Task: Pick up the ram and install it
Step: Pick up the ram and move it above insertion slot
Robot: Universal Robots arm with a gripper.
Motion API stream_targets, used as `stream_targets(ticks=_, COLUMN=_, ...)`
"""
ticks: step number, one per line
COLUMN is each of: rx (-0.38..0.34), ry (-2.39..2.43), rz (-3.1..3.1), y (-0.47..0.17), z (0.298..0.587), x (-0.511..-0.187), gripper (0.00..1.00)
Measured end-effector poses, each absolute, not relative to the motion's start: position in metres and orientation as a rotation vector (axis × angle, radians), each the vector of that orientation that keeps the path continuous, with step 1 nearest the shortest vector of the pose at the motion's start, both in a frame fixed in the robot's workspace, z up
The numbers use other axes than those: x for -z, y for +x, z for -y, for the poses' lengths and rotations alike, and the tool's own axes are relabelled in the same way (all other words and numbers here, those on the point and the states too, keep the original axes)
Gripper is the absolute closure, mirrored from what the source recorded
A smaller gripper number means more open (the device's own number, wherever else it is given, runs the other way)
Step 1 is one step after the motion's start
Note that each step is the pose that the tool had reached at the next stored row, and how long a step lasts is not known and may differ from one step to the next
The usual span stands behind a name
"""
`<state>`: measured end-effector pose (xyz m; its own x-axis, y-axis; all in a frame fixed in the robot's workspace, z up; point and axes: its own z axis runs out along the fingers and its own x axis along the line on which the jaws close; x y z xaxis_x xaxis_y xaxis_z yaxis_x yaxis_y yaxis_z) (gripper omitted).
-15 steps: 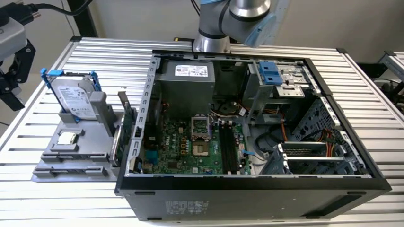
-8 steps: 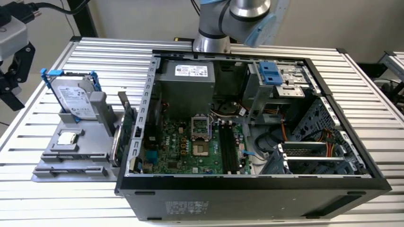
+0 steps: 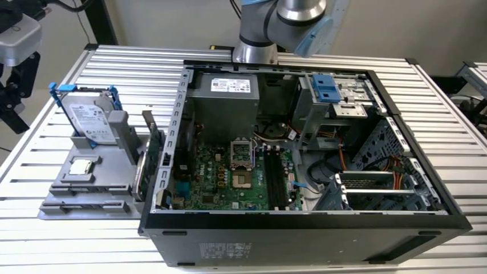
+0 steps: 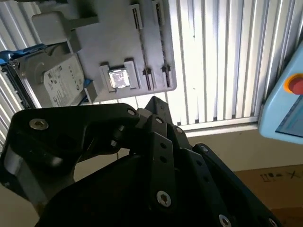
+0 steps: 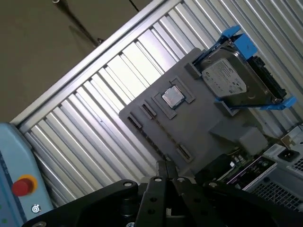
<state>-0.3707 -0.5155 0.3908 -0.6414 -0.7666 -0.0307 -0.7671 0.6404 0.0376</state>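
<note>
Approach | your gripper (image 5: 166, 164) closed, empty | ram (image 3: 140, 176) at PC case's (image 3: 304, 240) 9 o'clock (edge-on) | pickup needs jaws open, aligned

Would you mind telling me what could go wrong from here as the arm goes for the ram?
1. The ram stands on edge in the grey holder, close beside the larger expansion card; an off-line approach might hit the card.
2. The tool looks shut, pointed toward the holder; lowered so, it might press on the ram's edge.
3. The black motherboard slots lie deep in the case near loose cables; snagging seems possible.
</note>
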Motion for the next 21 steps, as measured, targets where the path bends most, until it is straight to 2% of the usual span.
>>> stream_targets(ticks=21, rx=-0.070, ry=-1.505, rz=-2.748, y=-0.3707, z=0.5152, x=-0.3907, gripper=1.00)
